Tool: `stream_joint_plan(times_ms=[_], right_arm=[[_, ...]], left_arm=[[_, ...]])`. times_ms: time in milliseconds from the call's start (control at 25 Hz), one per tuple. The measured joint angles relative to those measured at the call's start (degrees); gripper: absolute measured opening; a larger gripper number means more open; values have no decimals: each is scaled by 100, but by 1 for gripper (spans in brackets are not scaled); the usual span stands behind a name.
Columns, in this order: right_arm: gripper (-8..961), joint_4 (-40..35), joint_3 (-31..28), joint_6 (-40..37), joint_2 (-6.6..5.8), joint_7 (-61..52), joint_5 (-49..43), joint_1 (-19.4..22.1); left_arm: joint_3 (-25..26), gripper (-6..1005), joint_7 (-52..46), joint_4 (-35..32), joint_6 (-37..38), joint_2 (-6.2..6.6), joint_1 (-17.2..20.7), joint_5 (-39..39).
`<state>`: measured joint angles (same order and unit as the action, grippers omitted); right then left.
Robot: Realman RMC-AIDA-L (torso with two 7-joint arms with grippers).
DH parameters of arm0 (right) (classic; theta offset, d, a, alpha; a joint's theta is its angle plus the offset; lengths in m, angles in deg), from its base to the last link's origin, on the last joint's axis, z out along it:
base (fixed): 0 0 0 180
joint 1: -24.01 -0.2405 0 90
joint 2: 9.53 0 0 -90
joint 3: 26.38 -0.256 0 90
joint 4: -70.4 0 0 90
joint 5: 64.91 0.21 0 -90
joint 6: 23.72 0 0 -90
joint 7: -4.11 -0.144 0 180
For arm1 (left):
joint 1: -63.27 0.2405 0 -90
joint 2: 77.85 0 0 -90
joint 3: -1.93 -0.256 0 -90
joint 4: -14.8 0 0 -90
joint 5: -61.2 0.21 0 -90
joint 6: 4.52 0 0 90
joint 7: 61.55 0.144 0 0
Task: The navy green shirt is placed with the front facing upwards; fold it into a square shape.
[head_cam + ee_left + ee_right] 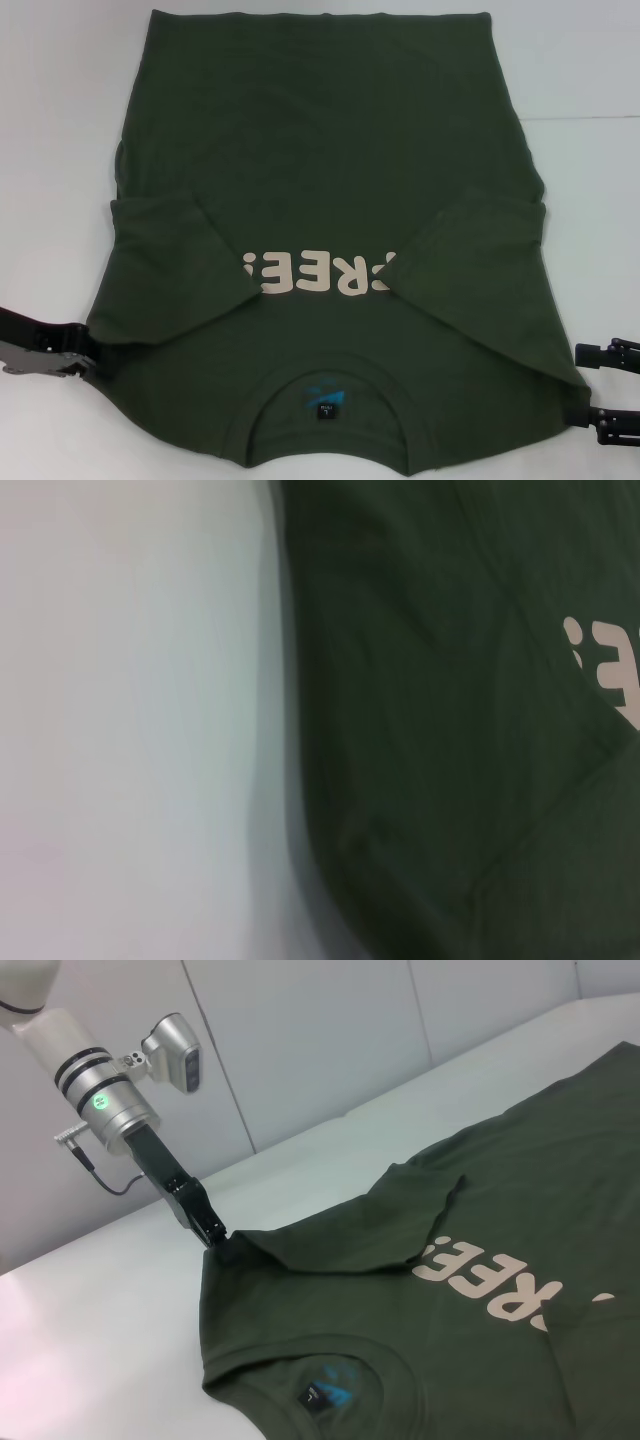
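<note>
showing cream "free!" print, navy green shirt point(320, 150); left end effector point(215, 1235) closing on shoulder; right end effector point(590, 385) state unclear.

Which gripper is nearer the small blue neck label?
Roughly equal. Left gripper is closing on the shirt at its shoulder corner, left of the label; right gripper sits at the opposite shoulder.

A smooth white table point(590, 80) under even light — pale panelled wall point(330, 1030) behind it.
</note>
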<state>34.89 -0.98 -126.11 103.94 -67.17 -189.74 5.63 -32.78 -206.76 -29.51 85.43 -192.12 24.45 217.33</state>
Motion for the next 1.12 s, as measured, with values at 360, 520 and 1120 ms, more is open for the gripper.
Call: stream_joint_plan(times_ms=[360, 520, 1120], right_arm=[[885, -37, -209, -137, -85, -705, 44, -58], [885, -134, -562, -556, -399, -2609, 47, -302], [884, -173, -298, -574, -1053, -7134, -1275, -1255]], left_arm=[[7, 97, 3, 30, 65, 38, -10, -17], [2, 50, 62, 64, 106, 38, -22, -3], [66, 42, 258, 54, 177, 56, -30, -62]])
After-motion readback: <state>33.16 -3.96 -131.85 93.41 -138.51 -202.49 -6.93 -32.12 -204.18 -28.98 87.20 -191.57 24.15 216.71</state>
